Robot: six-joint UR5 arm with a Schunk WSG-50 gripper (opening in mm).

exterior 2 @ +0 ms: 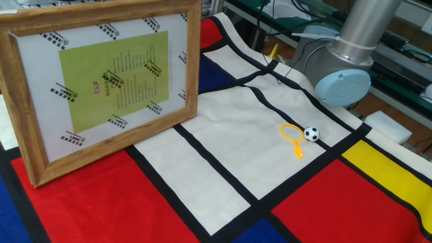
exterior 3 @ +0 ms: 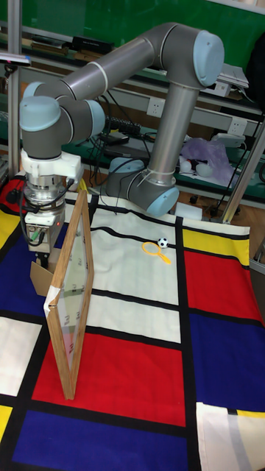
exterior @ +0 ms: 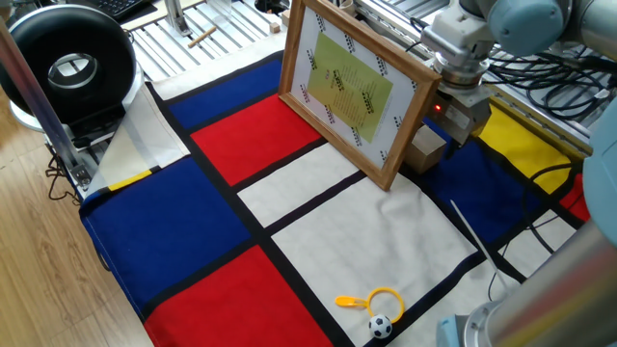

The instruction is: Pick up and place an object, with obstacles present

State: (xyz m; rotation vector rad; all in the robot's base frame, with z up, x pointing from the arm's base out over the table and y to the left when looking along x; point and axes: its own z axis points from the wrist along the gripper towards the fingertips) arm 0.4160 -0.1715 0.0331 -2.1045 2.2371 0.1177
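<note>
Tool (exterior: 464, 133) hangs pointing down behind the framed picture (exterior: 355, 87), right over the wooden cube (exterior: 426, 149); red light glows on its body. Fingertips sit at the cube's top edge, but can't tell if they're clenched on it or released: the frame and tool body hide the gap in one fixed view, and in tall fixed view the tool (exterior 3: 40, 252) dips behind the frame edge (exterior 3: 71, 294). Cube (exterior 3: 40, 277) rests on the blue patch of the cloth, just behind the picture, near its lower back corner, touching or nearly touching the frame; can't tell which. Picture stands upright w/ slight backward lean on the counter, wood frame, white mat, yellow-green text sheet w/ dotted border; the other fixed view shows its front (exterior 2: 108, 74) filling the left side, tool & cube hidden behind it. Cloth (exterior: 318, 222) under the picture is red, blue, white, yellow blocks w/ black lines. Well away from the picture, on a white block toward the arm's base (exterior 2: 341, 74), lie a yellow ring (exterior 2: 291, 133) w/ handle and a tiny football (exterior 2: 311, 133), just beside each other. Far side from the picture, a black round unit (exterior: 66, 67) sits off the cloth's corner.
</note>
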